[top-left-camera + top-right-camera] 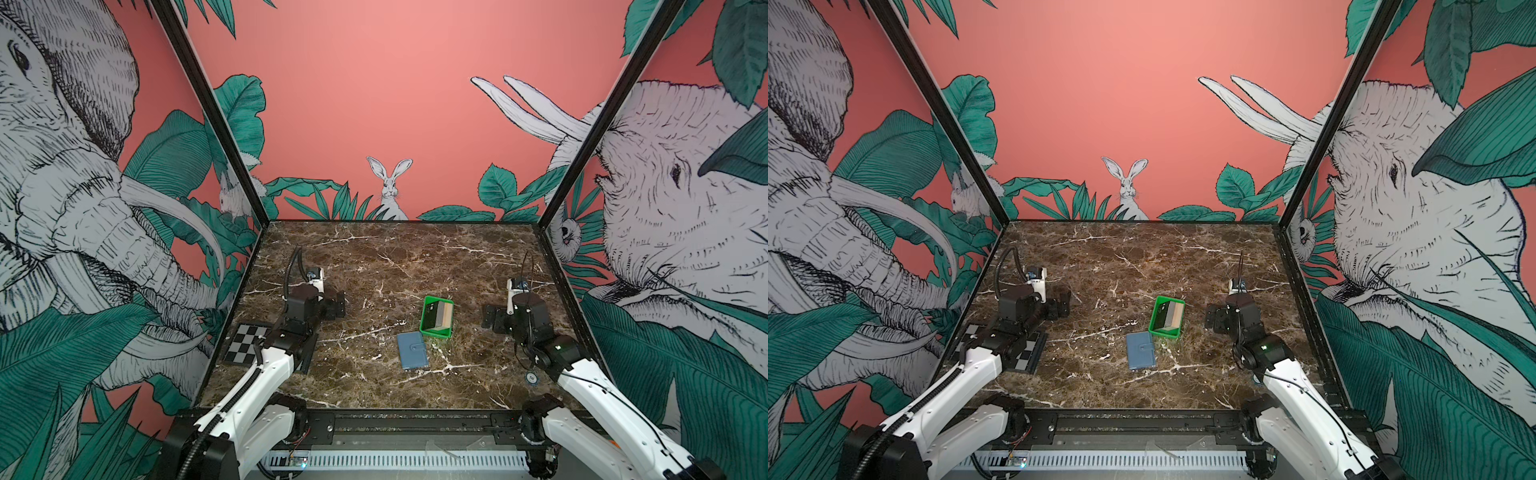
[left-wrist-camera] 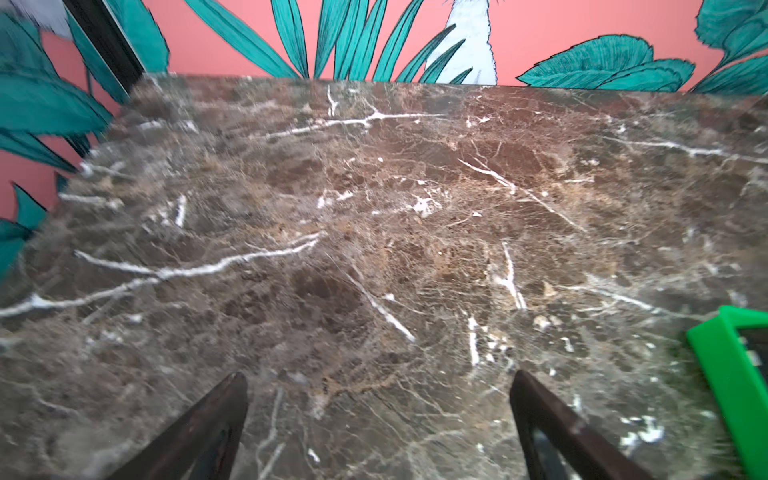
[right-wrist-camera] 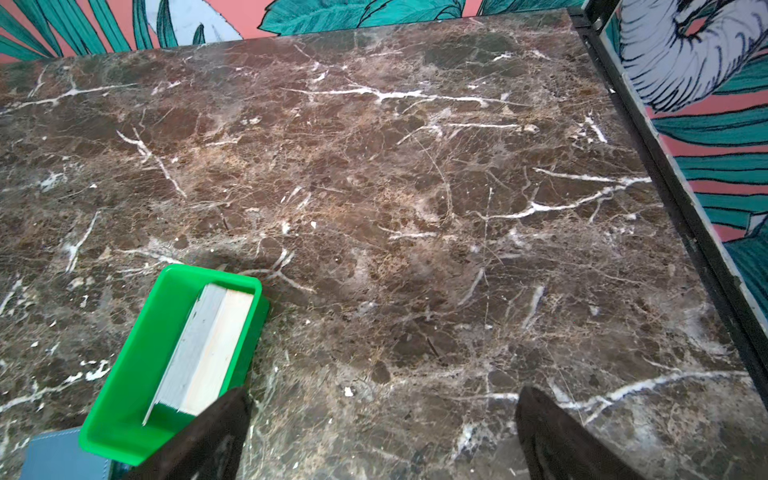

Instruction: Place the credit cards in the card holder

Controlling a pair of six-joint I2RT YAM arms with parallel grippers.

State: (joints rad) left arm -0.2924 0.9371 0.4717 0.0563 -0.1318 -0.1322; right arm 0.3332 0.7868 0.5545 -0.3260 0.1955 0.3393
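The credit cards stand stacked on edge inside a small green tray at mid-table: black, grey and tan faces show. In the right wrist view the grey and tan cards lean in the tray. The slate-blue card holder lies folded shut just in front of the tray. My left gripper hovers open, well left of the tray. My right gripper is open beside the tray's right side. Both are empty.
A black-and-white checkerboard plate lies at the left edge, under the left arm. The tray's corner shows in the left wrist view. Black frame posts and printed walls close the marble table on three sides.
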